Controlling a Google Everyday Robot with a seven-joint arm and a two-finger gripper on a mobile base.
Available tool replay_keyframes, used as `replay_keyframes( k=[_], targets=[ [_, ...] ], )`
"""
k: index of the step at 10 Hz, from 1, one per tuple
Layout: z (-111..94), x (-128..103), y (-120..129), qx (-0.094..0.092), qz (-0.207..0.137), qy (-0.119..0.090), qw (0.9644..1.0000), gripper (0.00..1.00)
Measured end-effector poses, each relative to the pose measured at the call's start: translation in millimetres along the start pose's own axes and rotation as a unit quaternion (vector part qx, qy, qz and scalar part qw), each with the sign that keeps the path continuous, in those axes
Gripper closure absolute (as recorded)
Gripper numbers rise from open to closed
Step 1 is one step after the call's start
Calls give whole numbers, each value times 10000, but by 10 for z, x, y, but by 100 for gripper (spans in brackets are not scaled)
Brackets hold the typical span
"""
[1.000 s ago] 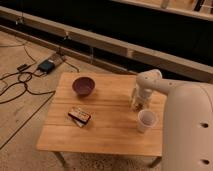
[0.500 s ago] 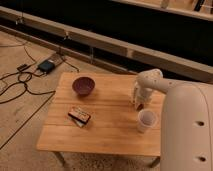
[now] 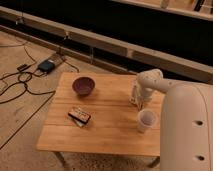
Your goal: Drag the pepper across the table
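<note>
The table (image 3: 112, 132) is a low one with a light wooden plank top. My gripper (image 3: 139, 102) points down at its right side, fingertips on the wood, just behind a white cup. It is shut. Only a small orange-red bit of the pepper (image 3: 142, 104) shows at the fingertips; the fingers hide the rest. My white arm (image 3: 150, 80) bends in from the right.
A dark purple bowl (image 3: 83, 85) sits at the back left of the table. A flat snack packet (image 3: 79, 115) lies front left. The white cup (image 3: 146, 120) stands close in front of the gripper. My white body (image 3: 187, 130) fills the right. Cables and a box (image 3: 46, 65) lie on the floor at left.
The gripper has closed its fingers at the same spot on the right side of the table. Bowl, packet and cup have stayed put.
</note>
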Motion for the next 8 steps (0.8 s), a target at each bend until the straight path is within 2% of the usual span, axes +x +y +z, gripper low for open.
replay_keyframes(
  k=[5, 8],
  targets=[
    [-33, 97, 216, -31, -147, 111, 9998, 100],
    [-93, 249, 592, -131, -483, 208, 9985, 100]
  ],
)
